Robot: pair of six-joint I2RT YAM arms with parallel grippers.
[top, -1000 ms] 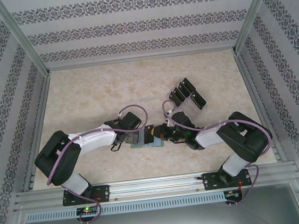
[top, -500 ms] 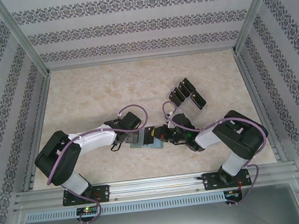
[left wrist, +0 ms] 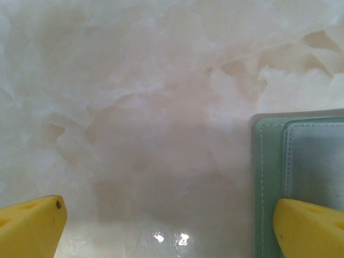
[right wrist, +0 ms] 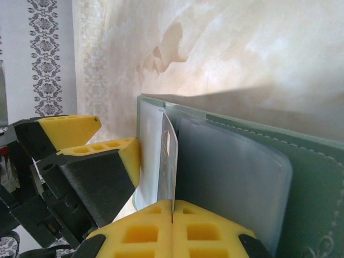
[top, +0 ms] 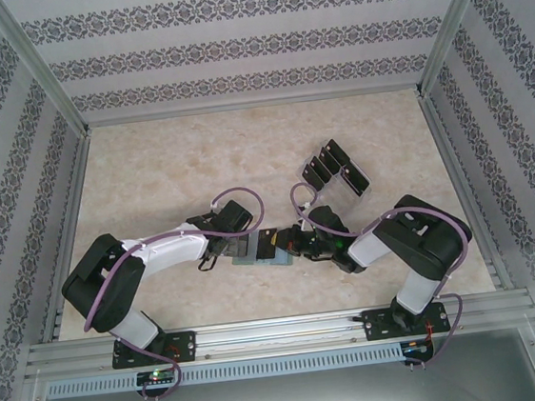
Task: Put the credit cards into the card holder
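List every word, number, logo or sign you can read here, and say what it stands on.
None can be read.
The card in the right gripper: seen nearly edge-on, print unreadable.
The wallet: a faint embossed curl near its corner, no letters.
The cards in the rack: too small to read.
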